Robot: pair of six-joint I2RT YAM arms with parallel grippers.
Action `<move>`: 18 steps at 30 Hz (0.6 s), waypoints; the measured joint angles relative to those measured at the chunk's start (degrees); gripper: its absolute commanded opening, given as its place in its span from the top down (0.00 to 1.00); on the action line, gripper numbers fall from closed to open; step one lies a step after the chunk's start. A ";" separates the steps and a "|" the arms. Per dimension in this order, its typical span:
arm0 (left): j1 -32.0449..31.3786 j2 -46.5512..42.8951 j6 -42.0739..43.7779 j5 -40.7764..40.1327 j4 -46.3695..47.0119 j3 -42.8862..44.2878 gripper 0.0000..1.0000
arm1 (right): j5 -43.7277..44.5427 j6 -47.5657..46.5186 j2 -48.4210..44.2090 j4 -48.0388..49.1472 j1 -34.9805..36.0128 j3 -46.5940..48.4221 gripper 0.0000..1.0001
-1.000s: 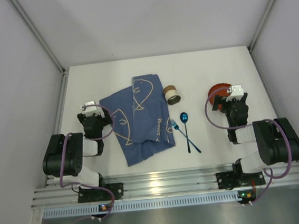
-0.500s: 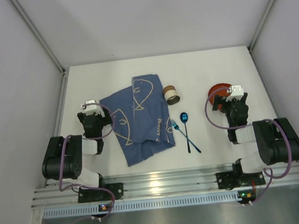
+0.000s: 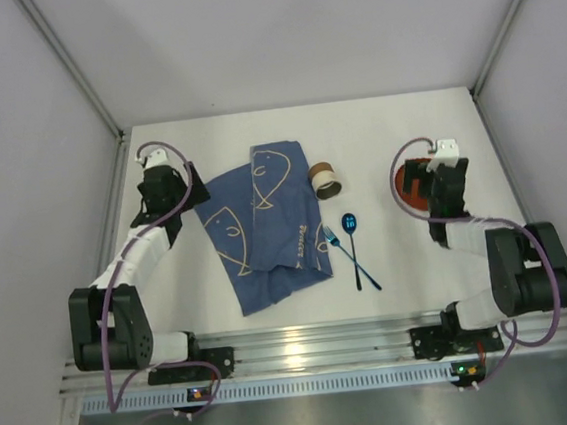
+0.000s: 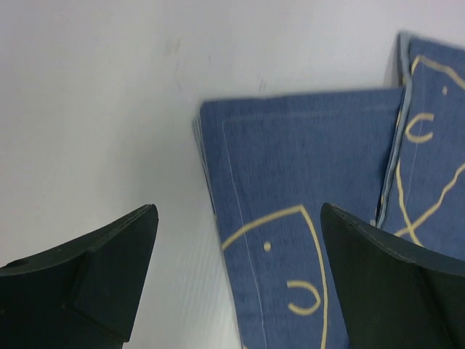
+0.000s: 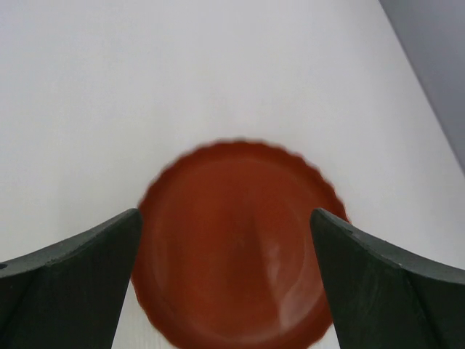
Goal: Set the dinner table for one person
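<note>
Two pincers are seen released and empty. The left pincer is held with its jaws spread wide above the upper-left corner of a cloth. The right pincer is spread equally wide above a plate.

The bench, the thing to be set, fills the middle of the overhead view as a large white matte rectangle. It is judged to be rigid, heavy and fixed, so no hold on it is called for; it is simply the surface onto which things are to be laid. Its finish looks smooth, and light items may be expected to slide on it when nudged.

The cloth is dark blue with fish drawn in pale yellow lines. It is soft, thin and folded in overlapping layers, and is probably best pinched at a free corner or hem. The plate, at the right of the overhead view, is red-brown, round, shallow and scalloped at the rim; it appears stiff and slightly glossy, and is best taken at its edge. A short brown ring with a cream outer band stands just right of the cloth. Two slim blue utensils lie crossed below it.
</note>
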 measured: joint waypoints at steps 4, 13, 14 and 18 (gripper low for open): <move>0.00 -0.68 -3.96 5.03 -9.97 -1.33 0.01 | -0.79 5.42 9.20 -27.61 0.42 34.29 0.00; 0.00 -5.22 -9.33 13.92 -19.93 -6.16 0.01 | -8.48 16.24 36.94 -59.17 19.23 105.18 0.00; 0.00 -5.09 -9.84 14.95 -20.46 -6.16 0.01 | -11.26 18.62 34.93 -57.16 21.94 100.85 0.00; 0.00 -4.24 -11.17 17.38 -21.81 -6.45 0.01 | -27.71 30.49 36.26 -61.72 30.36 92.63 0.00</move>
